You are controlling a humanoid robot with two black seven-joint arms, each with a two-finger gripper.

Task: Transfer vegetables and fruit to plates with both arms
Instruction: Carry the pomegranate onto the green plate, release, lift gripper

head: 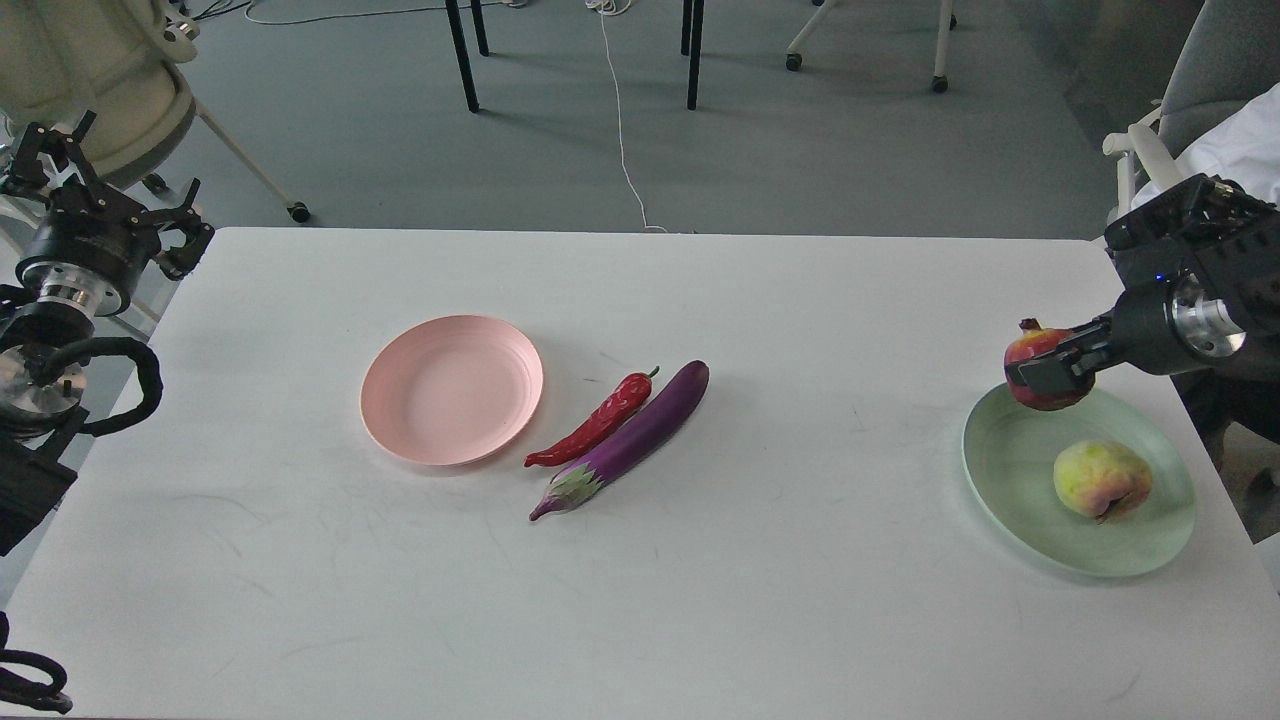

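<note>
My right gripper [1052, 372] is shut on the dark red pomegranate [1036, 358] and holds it in the air over the far left rim of the pale green plate [1005, 470]. The yellow-green fruit with a pink blush [1100, 479] lies on that plate. The pale pink plate [452, 388] is empty at mid-left. The red chili pepper [598, 422] and the purple eggplant [630, 436] lie side by side just right of it. My left gripper [110, 205] is raised off the table's far left corner, its prongs spread, holding nothing.
The white table [640, 600] carries all the things. Beyond its far edge are grey floor, black chair legs [462, 55] and a white cable [625, 150]. A pale chair [90, 70] stands at far left, another chair [1180, 120] at far right.
</note>
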